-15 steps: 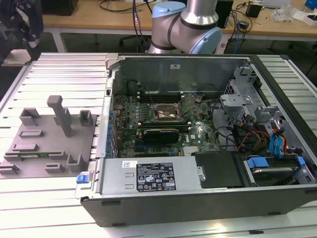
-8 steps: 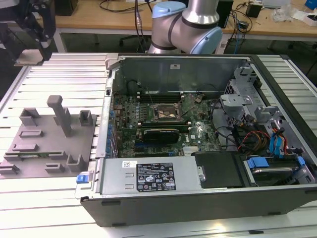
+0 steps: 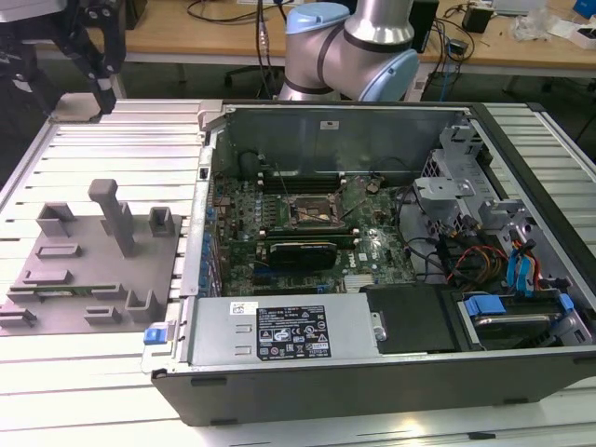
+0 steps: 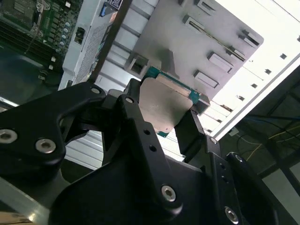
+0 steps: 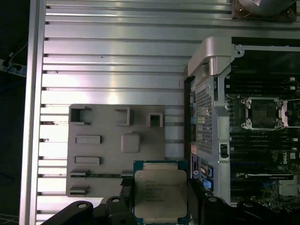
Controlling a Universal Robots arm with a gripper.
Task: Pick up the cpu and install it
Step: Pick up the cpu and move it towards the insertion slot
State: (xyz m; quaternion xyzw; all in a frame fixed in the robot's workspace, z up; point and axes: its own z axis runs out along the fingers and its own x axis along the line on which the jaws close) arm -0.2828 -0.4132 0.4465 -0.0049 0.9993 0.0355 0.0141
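The cpu point(image 5: 161, 193), a flat square chip with a pale metal top and green rim, is clamped between my gripper's point(image 5: 161, 208) two black fingers point(image 5: 123, 206), above the table beside the grey fixture plate point(image 5: 108, 154). The second wrist view looks at the cpu point(image 4: 164, 103) from the other side, with the gripper point(image 4: 163, 116) shut on its edges. The dark metal-framed socket point(image 5: 265, 112) lies apart from it on the motherboard inside the open case; in the exterior view the socket point(image 3: 312, 212) sits mid-board. My gripper point(image 3: 98, 74) hangs at the exterior view's upper left.
The open computer case point(image 3: 372, 372) lies on the ribbed aluminium table point(image 3: 84, 391), with a power supply along its near edge and drive bays on the exterior view's right. The fixture plate point(image 3: 93, 270) carries raised blocks and a tall post point(image 3: 116, 214). The arm's base point(image 3: 349, 47) stands behind the case.
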